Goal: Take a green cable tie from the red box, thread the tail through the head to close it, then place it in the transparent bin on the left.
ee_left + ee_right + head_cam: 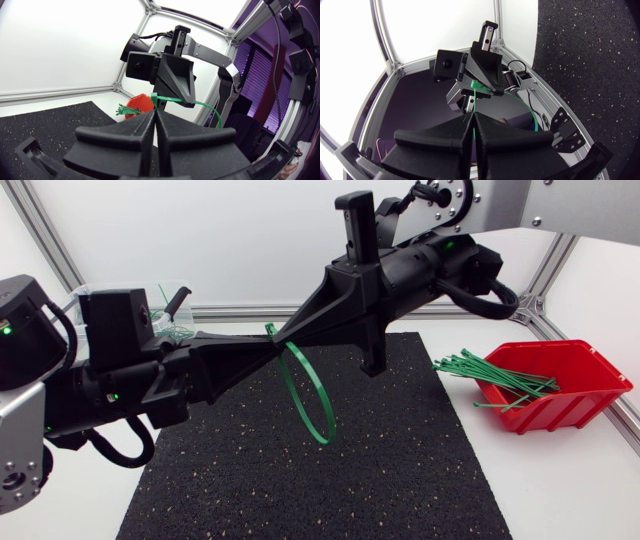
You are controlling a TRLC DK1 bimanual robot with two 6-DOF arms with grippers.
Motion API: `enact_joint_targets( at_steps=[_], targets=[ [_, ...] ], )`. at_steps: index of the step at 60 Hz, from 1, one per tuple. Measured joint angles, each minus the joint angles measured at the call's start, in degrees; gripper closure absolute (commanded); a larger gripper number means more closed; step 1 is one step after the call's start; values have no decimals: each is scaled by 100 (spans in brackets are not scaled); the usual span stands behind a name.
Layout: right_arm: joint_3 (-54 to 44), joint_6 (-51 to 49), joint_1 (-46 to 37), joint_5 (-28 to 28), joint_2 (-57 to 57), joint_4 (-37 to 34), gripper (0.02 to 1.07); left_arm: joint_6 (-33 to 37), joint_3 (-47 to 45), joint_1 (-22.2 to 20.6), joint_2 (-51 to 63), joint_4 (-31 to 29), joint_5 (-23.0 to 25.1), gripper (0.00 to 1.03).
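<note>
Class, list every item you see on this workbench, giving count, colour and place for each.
table: one, white, under everything
mat: one, black speckled, table's middle
red box: one, red, table's right side
spare cable ties: a bundle, green, sticking out of the red box
transparent bin: one, clear, far left
cable tie: one, green, looped, in the air over the mat
left gripper: one, black, shut on the cable tie
right gripper: one, black, shut on the cable tie

Left arm (120, 380) and right arm (430, 270): matte black housings and wedge-shaped jaws, looped black cables (497, 298), small green lights (8, 330), silver-grey links (580, 205) with screws.
</note>
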Motion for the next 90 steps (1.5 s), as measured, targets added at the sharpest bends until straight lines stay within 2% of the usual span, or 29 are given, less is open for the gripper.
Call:
enact_joint_targets(
  at_steps=[36, 69, 90],
  targets=[
    [0, 0, 4, 0, 0, 2, 101, 4, 0, -98, 0, 0, -7, 100],
    [11, 0, 11, -42, 243, -2, 101, 214, -81, -166, -162, -20, -262, 100],
    [155, 90, 44, -20, 238, -24, 101, 730, -131, -590, -343, -306, -662, 100]
  ],
)
